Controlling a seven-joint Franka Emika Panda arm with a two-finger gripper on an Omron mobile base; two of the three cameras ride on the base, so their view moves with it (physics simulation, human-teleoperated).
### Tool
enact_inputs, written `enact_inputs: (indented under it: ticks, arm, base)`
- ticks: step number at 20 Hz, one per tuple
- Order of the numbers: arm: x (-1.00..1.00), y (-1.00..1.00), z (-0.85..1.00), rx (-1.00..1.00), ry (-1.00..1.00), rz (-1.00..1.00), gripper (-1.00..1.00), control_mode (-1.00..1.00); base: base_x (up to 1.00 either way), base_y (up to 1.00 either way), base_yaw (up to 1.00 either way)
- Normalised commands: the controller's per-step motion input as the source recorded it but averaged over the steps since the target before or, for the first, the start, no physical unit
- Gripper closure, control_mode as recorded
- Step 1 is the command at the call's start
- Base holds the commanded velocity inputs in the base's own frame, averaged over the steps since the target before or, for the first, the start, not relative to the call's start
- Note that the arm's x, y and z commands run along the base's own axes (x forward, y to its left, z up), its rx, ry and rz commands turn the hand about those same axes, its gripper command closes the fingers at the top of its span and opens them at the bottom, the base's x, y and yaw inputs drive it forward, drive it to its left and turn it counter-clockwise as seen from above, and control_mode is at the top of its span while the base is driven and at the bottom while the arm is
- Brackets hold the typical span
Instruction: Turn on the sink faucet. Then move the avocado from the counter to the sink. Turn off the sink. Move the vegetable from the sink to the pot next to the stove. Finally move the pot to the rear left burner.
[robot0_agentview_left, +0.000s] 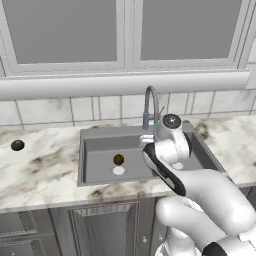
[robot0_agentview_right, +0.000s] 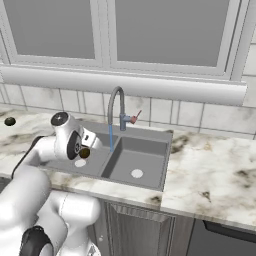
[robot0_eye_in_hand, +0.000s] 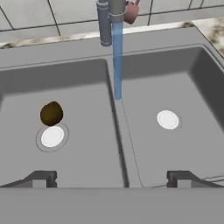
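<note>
In the grey double-basin metal sink, the brownish-olive avocado lies ahead-left of the released, empty gripper; the grey gooseneck faucet's red lever, water running, is found straight ahead, above.

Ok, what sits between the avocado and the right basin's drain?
In the hand view, the sink's centre divider lies between the avocado and the right drain, with the blue water stream landing by it.
</note>
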Motion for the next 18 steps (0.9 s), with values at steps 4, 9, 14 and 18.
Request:
enact_inputs:
  ticks: [4, 9, 14, 18]
  arm:
    - [-0.03, -0.65, 0.24, 0.0, 0.0, 0.0, -1.0, -1.0]
    - [0.13, -0.76, 0.07, 0.04, 0.0, 0.07, -1.0, -1.0]
    - [0.27, -0.62, 0.0, 0.05, 0.0, 0.14, -1.0, -1.0]
    - [0.16, -0.35, -0.04, 0.03, 0.0, 0.04, -1.0, -1.0]
  base:
    - [0.0, 0.0, 0.0]
    - [0.0, 0.0, 0.0]
    - [0.0, 0.0, 0.0]
    - [0.0, 0.0, 0.0]
